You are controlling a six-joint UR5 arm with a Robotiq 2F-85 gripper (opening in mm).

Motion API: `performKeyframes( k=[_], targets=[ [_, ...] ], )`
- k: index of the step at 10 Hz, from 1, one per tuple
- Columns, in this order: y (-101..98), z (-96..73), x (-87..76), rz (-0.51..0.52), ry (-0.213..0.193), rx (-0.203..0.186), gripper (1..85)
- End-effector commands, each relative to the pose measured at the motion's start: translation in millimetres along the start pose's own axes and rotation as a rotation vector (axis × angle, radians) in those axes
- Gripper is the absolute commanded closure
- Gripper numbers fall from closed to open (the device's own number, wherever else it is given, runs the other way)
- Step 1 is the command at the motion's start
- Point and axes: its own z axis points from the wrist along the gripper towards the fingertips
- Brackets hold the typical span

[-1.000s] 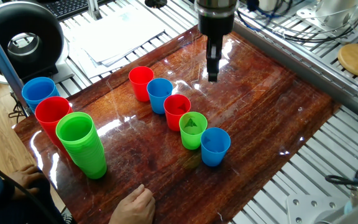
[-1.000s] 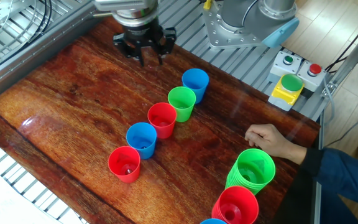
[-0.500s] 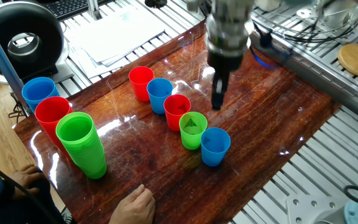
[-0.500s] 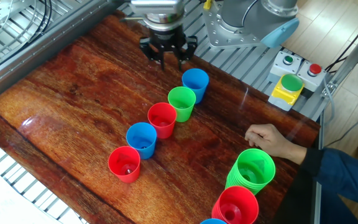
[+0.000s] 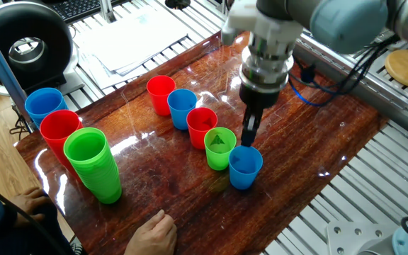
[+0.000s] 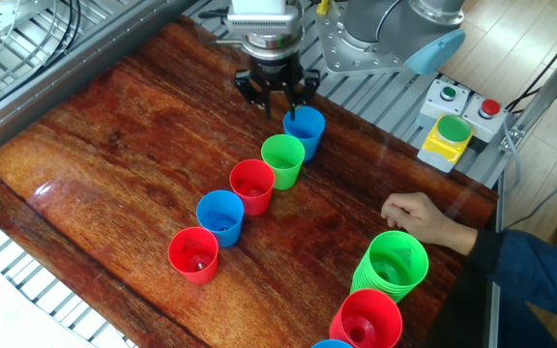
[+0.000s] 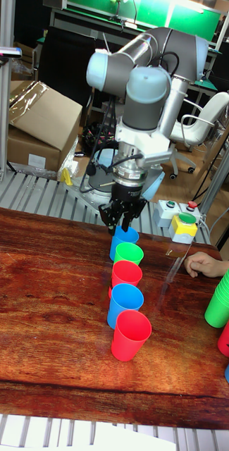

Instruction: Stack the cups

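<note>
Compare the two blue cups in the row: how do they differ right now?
The end blue cup sits last in the row beside the light green cup, with the gripper right above its rim. The inner blue cup sits between the two red cups, away from the gripper. Both are upright, unstacked, and look alike in size and shape.

- Arm (image 7: 153, 63): UR5, silver-grey tube links with pale blue joint caps.
- Wrist section above the gripper (image 7: 124, 218): silver cylinder, then a dark ring.
- Gripper fingers (image 6: 293, 95): black, slender.
- Black cable (image 7: 98, 158) ran beside the wrist.
- Base (image 6: 370, 43) behind the gripper: grey metal, visible bolts.
</note>
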Motion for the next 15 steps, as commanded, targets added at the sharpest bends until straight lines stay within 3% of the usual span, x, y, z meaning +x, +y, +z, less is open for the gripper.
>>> performKeyframes(
  k=[1,4,9,10,11,13,15],
  targets=[
    [2.1,15.3,-4.6,0.004,-0.038,-0.002,44.3],
    [1.6,20.9,-6.5,-0.009,-0.052,-0.004,46.0],
    [-3.2,27.8,-7.9,-0.001,-0.069,0.012,61.3],
    [-4.6,28.2,-5.4,0.019,-0.059,0.022,76.7],
    [-6.5,27.8,-1.0,0.034,-0.042,0.034,84.3],
    [-3.4,13.0,11.5,0.038,0.005,0.021,84.3],
    [7.4,3.2,14.6,0.055,0.017,-0.004,84.3]
  ],
)
